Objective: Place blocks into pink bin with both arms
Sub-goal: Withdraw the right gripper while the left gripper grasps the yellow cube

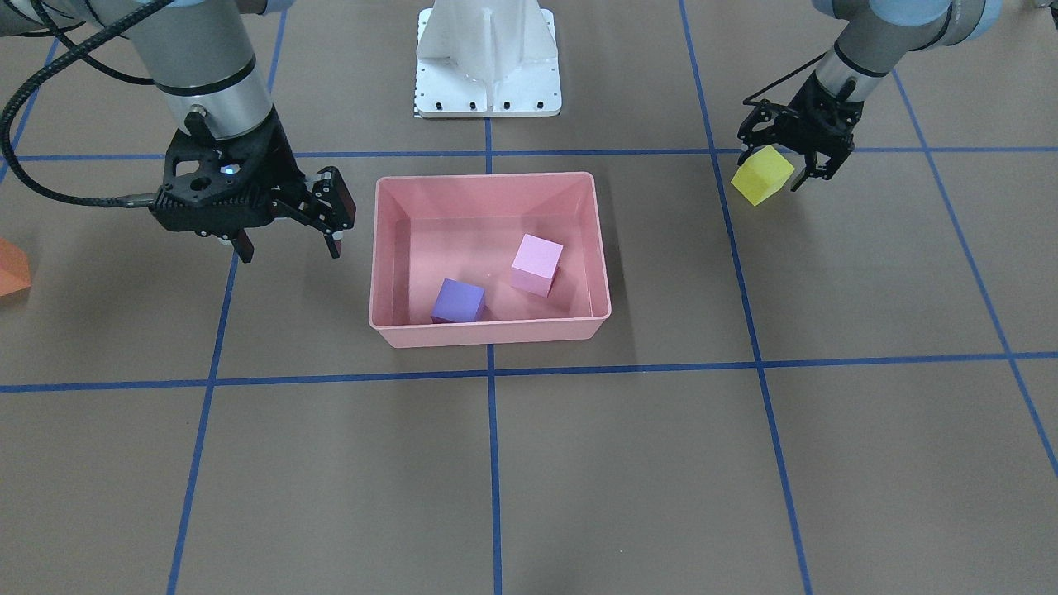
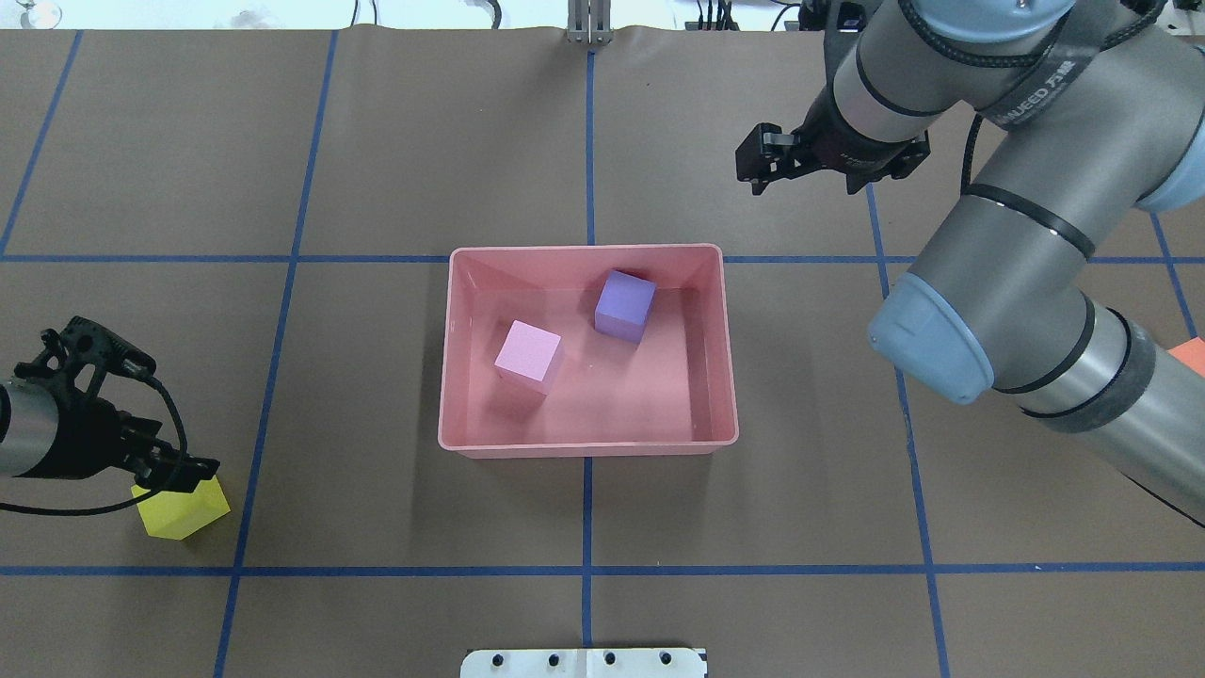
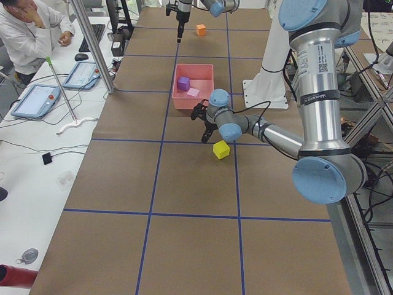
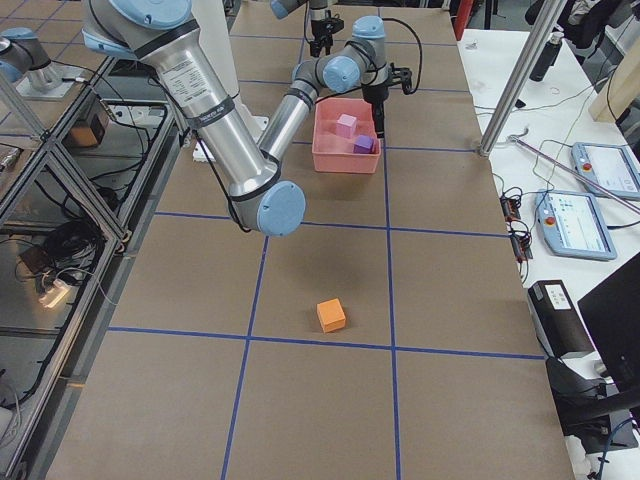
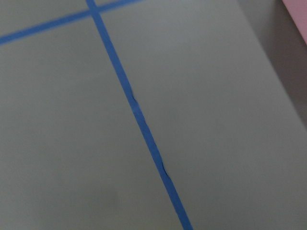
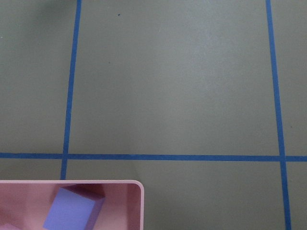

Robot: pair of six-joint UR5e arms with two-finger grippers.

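orange block (image 4: 331, 315) — whole in exterior right view | overhead: mere sliver

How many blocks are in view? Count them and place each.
4. Light pink block and purple block inside the pink bin; yellow block at the left pincer; orange block on the table at the robot's right.

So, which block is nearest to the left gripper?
The yellow block, right at the left gripper. The pink block and purple block lie in the bin; the orange block lies far away on the table.
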